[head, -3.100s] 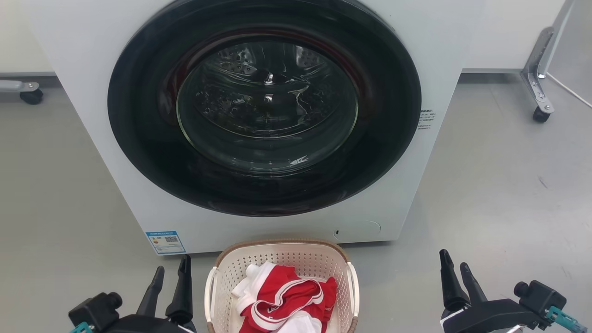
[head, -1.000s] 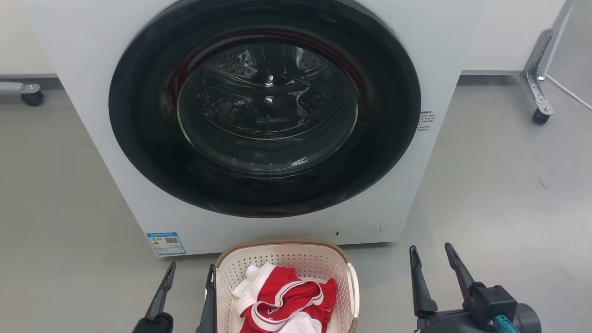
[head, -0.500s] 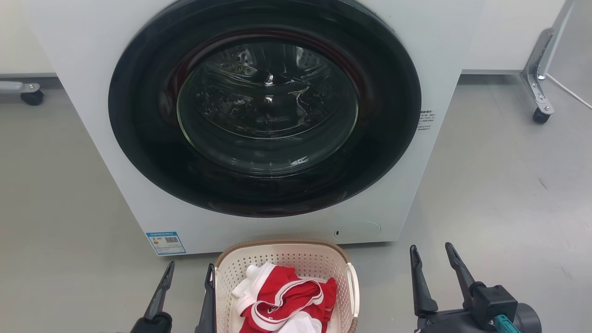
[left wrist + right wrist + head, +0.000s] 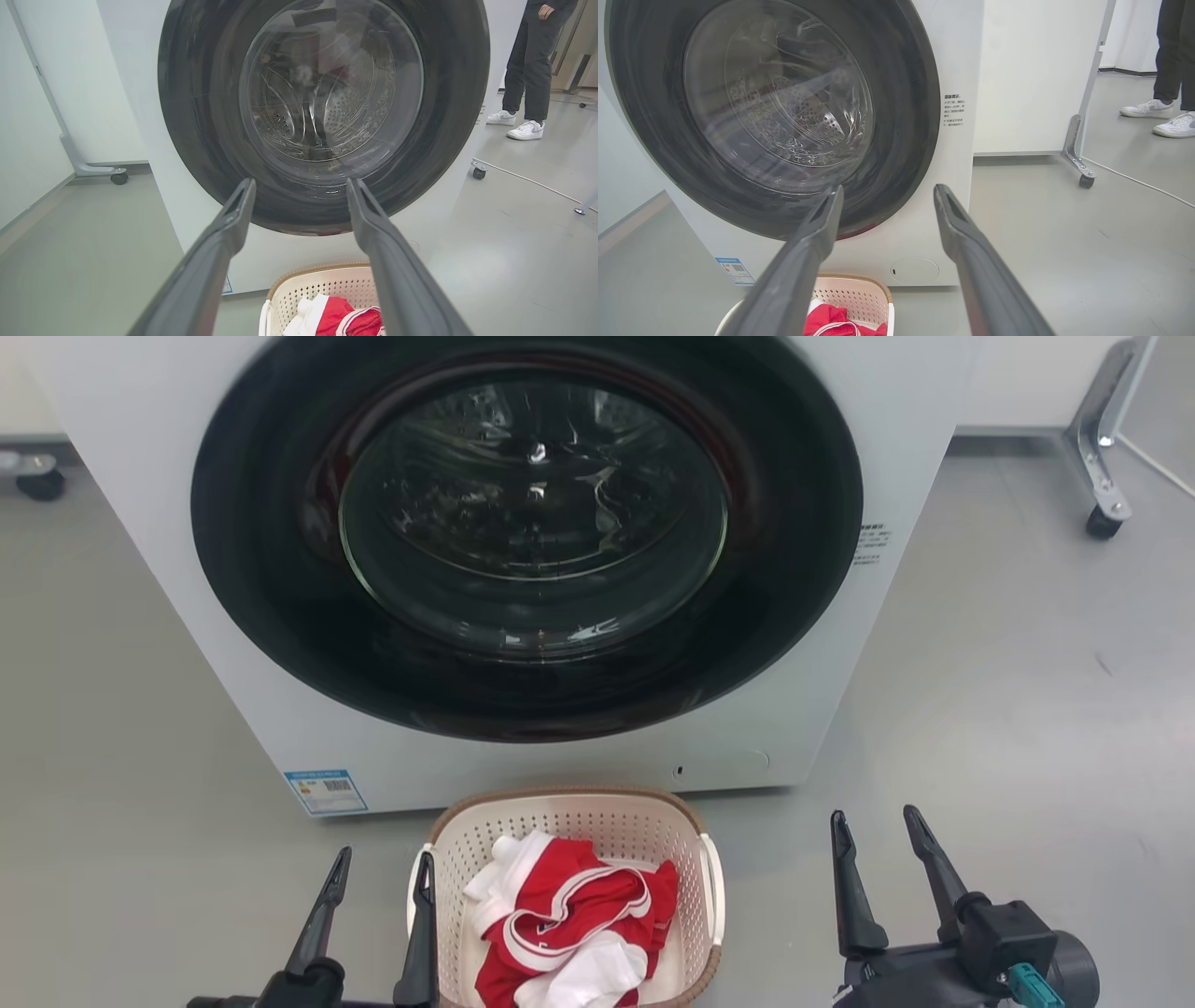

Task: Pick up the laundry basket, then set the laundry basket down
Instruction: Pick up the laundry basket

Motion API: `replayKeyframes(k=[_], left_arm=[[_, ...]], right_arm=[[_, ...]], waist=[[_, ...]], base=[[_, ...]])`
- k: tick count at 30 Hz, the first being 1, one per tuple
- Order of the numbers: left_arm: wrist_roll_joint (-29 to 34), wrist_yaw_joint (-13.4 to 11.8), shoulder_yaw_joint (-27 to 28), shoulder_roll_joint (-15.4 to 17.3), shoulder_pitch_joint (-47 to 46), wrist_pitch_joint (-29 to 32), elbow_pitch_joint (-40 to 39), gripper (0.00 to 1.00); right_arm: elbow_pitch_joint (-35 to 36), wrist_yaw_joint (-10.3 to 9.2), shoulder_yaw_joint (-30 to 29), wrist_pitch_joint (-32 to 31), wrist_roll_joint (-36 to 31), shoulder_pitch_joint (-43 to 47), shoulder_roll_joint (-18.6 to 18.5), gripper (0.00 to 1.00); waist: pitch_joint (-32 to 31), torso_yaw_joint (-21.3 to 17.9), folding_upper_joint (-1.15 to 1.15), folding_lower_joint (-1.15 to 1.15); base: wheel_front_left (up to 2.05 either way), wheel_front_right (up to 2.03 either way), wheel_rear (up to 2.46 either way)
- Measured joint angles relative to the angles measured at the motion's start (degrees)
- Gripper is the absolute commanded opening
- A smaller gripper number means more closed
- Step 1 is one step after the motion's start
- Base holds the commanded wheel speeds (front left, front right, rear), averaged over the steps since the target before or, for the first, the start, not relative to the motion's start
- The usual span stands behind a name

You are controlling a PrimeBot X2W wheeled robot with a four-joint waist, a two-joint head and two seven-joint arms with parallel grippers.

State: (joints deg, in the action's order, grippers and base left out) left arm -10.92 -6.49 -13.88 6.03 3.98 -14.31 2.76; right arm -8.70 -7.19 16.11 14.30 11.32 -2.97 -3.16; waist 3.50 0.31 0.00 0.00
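My left gripper [image 4: 385, 854] has its fingers wide apart, one right beside the laundry basket [image 4: 560, 796]. My right gripper [image 4: 873, 812] has its fingers apart too, holding nothing, away from the basket. The basket sits on the floor [image 4: 980, 709], just before the washing machine [image 4: 915, 429].

Ahead of you, the washing machine [image 4: 523, 770] blocks passage close behind the laundry basket [image 4: 560, 796]; open floor [image 4: 980, 709] flanks both sides.
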Motion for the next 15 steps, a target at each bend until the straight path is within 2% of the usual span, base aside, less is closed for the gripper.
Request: replayKeyframes(k=[9,15], left_arm=[[0.00,1.03,0.05,-0.35,-4.69,0.00,0.90,1.00],[-0.03,2.97,-0.44,-0.56,-9.51,-0.01,5.15,1.00]], right_arm=[[0.29,0.63,-3.03,0.00,0.32,-5.41,0.02,1.00],[-2.21,0.67,-4.54,0.24,0.86,-9.90,0.00,1.00]], waist=[[6.21,-0.01,0.00,0.01],[11.03,0.14,0.00,0.01]], base=[[0.00,0.00,0.00],[0.00,0.00,0.00]])
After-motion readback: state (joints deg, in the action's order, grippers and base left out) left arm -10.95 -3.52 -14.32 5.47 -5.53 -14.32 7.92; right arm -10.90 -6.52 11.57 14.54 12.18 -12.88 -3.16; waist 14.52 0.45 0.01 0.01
